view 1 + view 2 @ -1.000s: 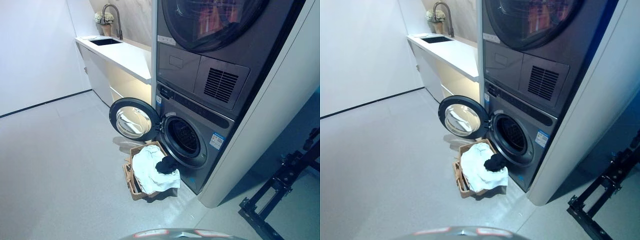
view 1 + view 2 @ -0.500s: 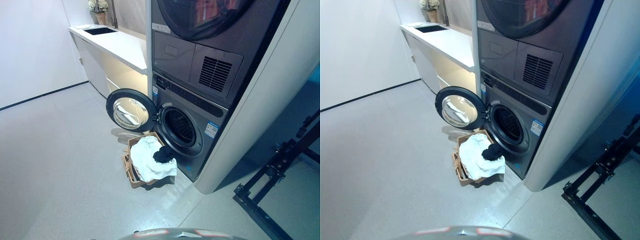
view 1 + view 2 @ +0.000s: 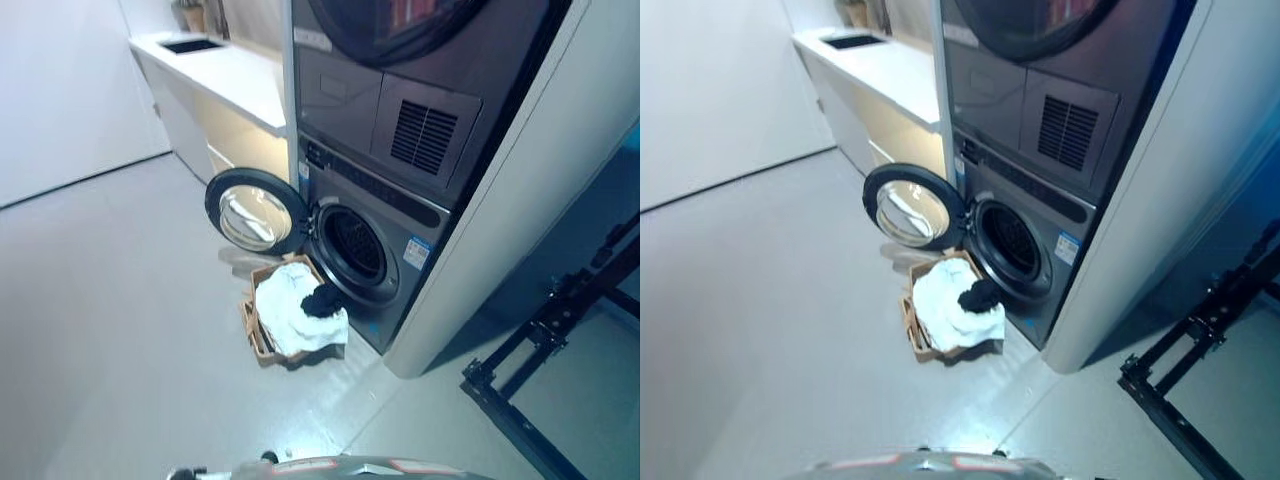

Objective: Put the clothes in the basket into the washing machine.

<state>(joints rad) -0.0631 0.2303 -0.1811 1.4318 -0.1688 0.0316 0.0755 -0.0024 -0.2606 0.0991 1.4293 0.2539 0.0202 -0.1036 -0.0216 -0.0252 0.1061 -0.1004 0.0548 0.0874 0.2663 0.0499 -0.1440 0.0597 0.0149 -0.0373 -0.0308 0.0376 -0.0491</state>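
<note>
Laundry basket parked right at the open washer, barely any robot hand showing in either view so can't tell what they're doing.

The brown woven basket (image 3: 262, 338) sits on the pale grey floor (image 3: 110, 300), heaped with white cloth (image 3: 285, 312) and a black garment (image 3: 320, 299) on the side nearest the dark grey front-loading washing machine (image 3: 385, 250). Its round glass door (image 3: 250, 210) hangs open to the left, just behind the basket. Loads of bare floor left and front; a black metal frame (image 3: 545, 350) stands to the right.

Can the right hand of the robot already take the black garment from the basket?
Probably not yet. Neither hand shows more than a tip in either view, and the black garment lies on the white cloth in the basket, well ahead by the open washing machine door.
</note>
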